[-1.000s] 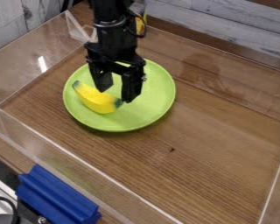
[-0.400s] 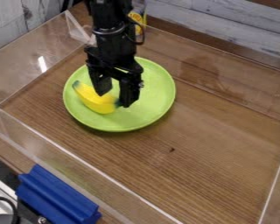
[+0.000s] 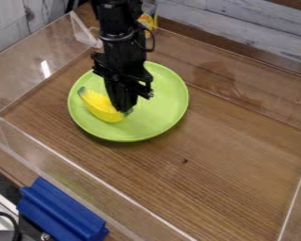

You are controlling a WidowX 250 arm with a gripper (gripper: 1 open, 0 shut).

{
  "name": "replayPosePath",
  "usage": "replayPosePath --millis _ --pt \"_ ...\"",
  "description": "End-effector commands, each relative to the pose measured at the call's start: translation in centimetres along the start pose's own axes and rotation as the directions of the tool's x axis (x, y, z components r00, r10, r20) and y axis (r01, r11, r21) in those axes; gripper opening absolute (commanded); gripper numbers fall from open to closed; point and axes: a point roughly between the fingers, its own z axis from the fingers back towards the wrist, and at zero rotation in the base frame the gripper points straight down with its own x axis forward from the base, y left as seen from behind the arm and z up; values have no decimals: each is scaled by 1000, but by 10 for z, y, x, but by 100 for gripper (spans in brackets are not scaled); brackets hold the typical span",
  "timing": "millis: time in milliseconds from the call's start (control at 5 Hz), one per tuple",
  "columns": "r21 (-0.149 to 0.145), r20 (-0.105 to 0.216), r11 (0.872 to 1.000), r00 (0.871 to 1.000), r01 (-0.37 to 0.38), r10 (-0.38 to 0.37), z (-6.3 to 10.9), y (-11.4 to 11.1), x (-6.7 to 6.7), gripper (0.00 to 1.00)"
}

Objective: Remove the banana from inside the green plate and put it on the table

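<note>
The yellow banana (image 3: pixel 101 105) lies in the left half of the lime-green plate (image 3: pixel 173 102), which rests on the brown wood-grain table (image 3: pixel 222 160). My black gripper (image 3: pixel 125 97) reaches straight down into the plate. Its fingers are drawn together over the banana's right end, whose dark green tip shows just past them. The banana still rests on the plate's floor.
Clear acrylic walls (image 3: pixel 15 141) border the tabletop on all sides. A blue ribbed object (image 3: pixel 59 216) sits outside the near-left wall. Bare wood stretches to the right of and in front of the plate.
The fingers, spread wide on either side of the banana in the earlier frames, have closed together on its right end. The arm stayed low over the plate.
</note>
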Motion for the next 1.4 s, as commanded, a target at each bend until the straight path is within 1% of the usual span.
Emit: replayPosePath --millis 0,1200 --pt "21 29 1000 999 13 -14 7 1 5 0" --pt "68 42 996 997 55 -58 17 0 11 0"
